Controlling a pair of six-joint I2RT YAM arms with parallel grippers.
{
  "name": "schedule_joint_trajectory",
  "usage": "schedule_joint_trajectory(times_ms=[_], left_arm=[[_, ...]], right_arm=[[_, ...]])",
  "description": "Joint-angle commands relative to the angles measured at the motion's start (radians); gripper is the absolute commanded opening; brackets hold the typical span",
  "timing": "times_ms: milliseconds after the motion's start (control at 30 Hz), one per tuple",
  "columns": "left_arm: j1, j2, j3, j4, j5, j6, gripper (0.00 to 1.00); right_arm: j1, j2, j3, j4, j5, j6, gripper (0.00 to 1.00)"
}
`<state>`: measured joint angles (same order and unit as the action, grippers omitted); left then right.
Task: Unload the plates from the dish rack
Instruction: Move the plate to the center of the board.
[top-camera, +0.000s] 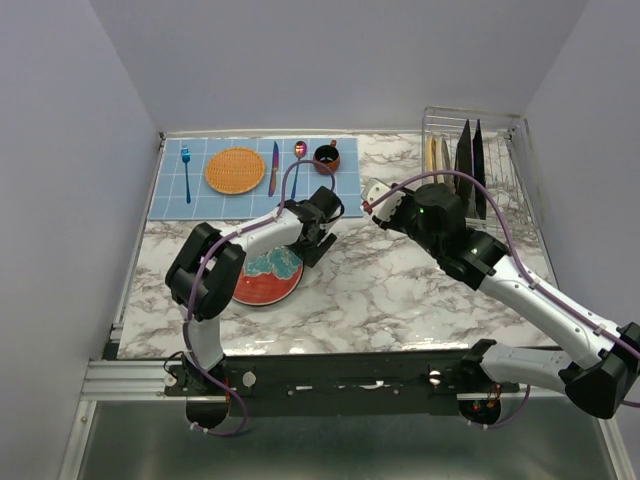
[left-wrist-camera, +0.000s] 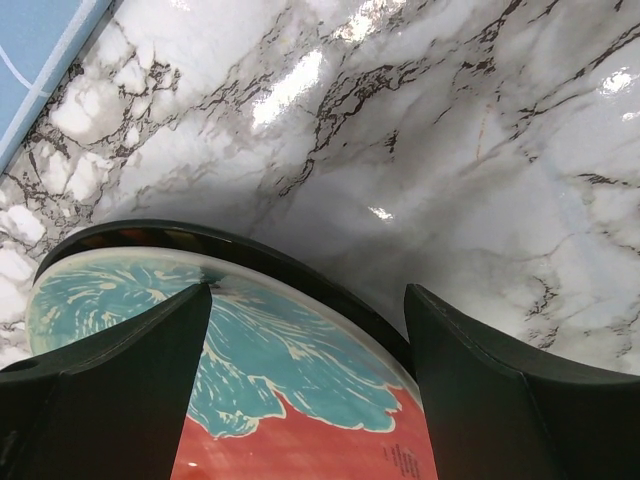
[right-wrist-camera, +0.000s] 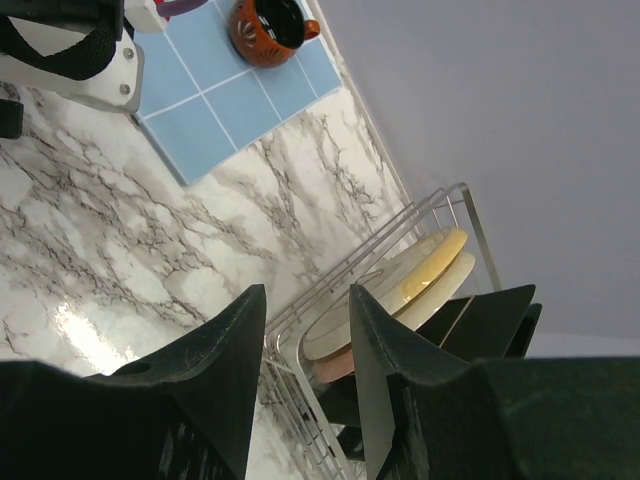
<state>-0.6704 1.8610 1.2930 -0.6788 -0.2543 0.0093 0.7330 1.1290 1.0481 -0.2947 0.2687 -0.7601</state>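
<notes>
Room: pale lavender walls round a white marble desk (top-camera: 400, 290) w/ grey veins.
Mat: blue tiled placemat (top-camera: 168, 205) at far left of desk, flat.
On mat: orange woven disc (top-camera: 238, 170), blue fork (top-camera: 186, 172) to its left. Knife (top-camera: 273, 168), spoon (top-camera: 298, 165) and dark cup (top-camera: 326, 157) lie to its right.
Dish rack: silvery wire dish rack (top-camera: 470, 112) in far right corner of desk, against back wall.
Plates in rack: on edge between the dividers. Pale round ones (top-camera: 433, 155) are at the left end and two dark square ones (top-camera: 466, 160) sit just right of them. Right wrist view shows a cream-yellow plate (right-wrist-camera: 430, 275) leaning beside another pale one, dark squares behind. Exact count hard to tell.
Plate on desk: red plate w/ teal far part flat on the marble, front left, well apart from rack and near edge of mat.
Left arm: left arm (top-camera: 250, 235) reaches in over far rim of red plate.
Left jaws: wide apart, plate's rim between them. Tips hang over the plate's teal part; contact w/ plate can't be told.
Right arm: right arm (top-camera: 470, 250) stretches across mid desk, wrist up off the surface, left of rack.
Right jaws: apart by a narrow gap, holding nothing. Rack wires and plate edges show through the gap in the wrist view.
</notes>
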Motion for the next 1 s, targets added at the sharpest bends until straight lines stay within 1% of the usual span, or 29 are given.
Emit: schedule_joint_trajectory(times_ms=[0,667,967], left_arm=[[0.017,0.014,-0.027,0.002,-0.06,-0.002,0.86],[0.103,-0.057,-0.152,0.005,0.0,0.009,0.86],[0.153,-0.109,-0.251,0.035,0.01,0.073,0.86]], right_arm=[[-0.003,-0.025,-0.008,-0.034,-0.026,0.005,0.47],[-0.003,0.011,0.02,-0.03,-0.031,-0.01,0.47],[-0.003,0.038,0.039,-0.023,-0.031,-0.018,0.47]])
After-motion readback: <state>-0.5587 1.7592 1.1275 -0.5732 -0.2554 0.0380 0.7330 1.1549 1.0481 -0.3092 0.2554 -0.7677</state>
